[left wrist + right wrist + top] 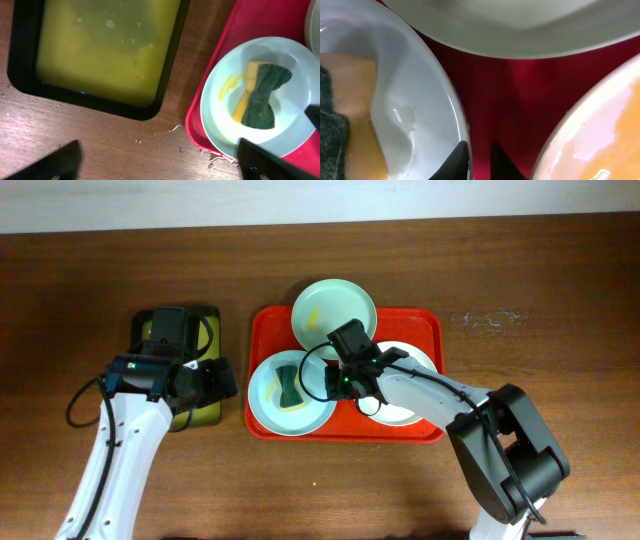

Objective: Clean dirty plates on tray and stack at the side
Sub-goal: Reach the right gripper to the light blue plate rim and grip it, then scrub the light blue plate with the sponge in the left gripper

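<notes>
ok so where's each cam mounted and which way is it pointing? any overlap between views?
Overhead: fixed above the table, looking straight down on the red tray, three plates and both arms.
Left wrist: on the left arm, looking down past its open fingers at the black-rimmed tray and the sponge plate.
Right wrist: on the right arm, low over the red tray, nearly closed fingers at the bottom edge, between the sponge plate and a second plate.
Shared: all three show the sponge on its plate.
</notes>
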Robot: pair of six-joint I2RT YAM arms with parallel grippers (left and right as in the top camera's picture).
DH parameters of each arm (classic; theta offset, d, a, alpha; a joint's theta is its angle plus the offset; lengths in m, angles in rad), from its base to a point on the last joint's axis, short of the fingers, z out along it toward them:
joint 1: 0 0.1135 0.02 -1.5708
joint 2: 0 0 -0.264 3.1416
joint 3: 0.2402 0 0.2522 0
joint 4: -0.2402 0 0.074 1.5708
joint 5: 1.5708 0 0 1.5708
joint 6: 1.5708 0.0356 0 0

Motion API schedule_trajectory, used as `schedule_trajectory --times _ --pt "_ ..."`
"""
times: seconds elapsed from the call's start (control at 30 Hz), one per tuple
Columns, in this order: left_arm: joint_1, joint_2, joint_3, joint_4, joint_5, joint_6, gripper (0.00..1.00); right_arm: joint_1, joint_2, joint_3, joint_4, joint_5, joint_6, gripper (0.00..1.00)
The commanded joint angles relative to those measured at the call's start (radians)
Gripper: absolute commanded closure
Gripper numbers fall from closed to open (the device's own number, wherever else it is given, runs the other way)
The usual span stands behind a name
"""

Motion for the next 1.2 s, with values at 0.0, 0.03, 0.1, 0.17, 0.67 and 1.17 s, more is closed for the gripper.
schedule_trajectory --times 0.0,0.03,0.1,0.17,0.67,1.17 --pt "0.003 0.001 -0.001 -0.001 0.043 0.002 0.27 0.006 0.017 -0.004 0.003 -0.002 -0.007 0.92" --pt "0.003 0.001 -0.001 -0.001 0.069 0.002 0.31 0.006 0.017 -0.004 0.003 -0.007 -0.007 0.93" --pt "0.003 0.001 -0.001 0.000 0.110 0.002 0.39 0.006 0.017 -0.003 0.004 -0.025 -0.007 0.96" --pt "0.002 0.003 -0.001 0.001 0.113 0.002 0.51 0.005 0.017 -0.003 0.003 -0.025 -0.007 0.96" --pt "-0.186 0.429 -0.028 0.291 0.360 0.069 0.60 0.005 0.017 -0.003 0.005 -0.028 -0.007 0.96" --pt "-0.193 0.489 -0.027 0.380 0.269 0.069 0.79 0.005 0.017 -0.003 0.008 -0.028 -0.008 0.96"
